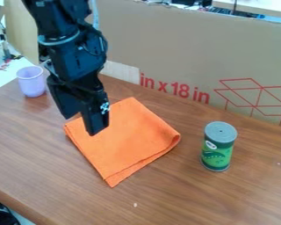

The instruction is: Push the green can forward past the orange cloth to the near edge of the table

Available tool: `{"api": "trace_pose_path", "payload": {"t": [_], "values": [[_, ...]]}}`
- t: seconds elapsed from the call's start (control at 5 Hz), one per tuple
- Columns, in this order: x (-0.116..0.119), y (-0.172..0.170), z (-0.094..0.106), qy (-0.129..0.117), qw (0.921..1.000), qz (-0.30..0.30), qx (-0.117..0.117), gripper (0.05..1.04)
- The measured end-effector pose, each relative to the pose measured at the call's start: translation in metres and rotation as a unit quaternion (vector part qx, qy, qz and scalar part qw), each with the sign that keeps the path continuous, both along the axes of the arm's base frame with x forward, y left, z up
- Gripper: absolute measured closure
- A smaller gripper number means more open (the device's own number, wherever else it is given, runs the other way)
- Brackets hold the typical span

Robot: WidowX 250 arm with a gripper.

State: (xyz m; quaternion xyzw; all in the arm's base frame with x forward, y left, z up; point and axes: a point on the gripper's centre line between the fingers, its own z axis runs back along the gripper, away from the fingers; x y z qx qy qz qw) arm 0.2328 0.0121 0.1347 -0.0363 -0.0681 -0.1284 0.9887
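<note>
The black gripper (80,125) hangs at the left, over the upper left part of a folded orange cloth (128,138). Its two fingers stand apart, with a bit of orange showing between them and nothing held. Whether the tips touch the cloth I cannot tell. The cloth lies flat on the wooden table, its folded edges toward the front, partly hidden behind the gripper. To its right stands an upright green can (218,147) with a grey lid. A light purple cup (31,81) is upright at the far left, behind the gripper.
A cardboard wall (184,48) with red print runs along the back of the wooden table (184,197). The table's front edge crosses the lower left corner, with a dark round object (2,217) below it.
</note>
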Motion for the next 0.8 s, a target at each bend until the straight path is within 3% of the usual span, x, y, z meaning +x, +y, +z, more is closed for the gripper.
{"api": "trace_pose_path", "payload": {"t": [0.2,0.4,0.6,0.8], "values": [[-0.001,0.000,-0.004,0.009,1.0000,0.001,-0.001,0.083],[0.013,-0.020,-0.005,0.008,0.9999,0.008,0.008,0.083],[0.038,-0.040,-0.003,0.005,0.9997,0.005,0.025,0.083],[0.065,-0.058,0.001,-0.012,0.9997,0.010,0.020,0.083]]}}
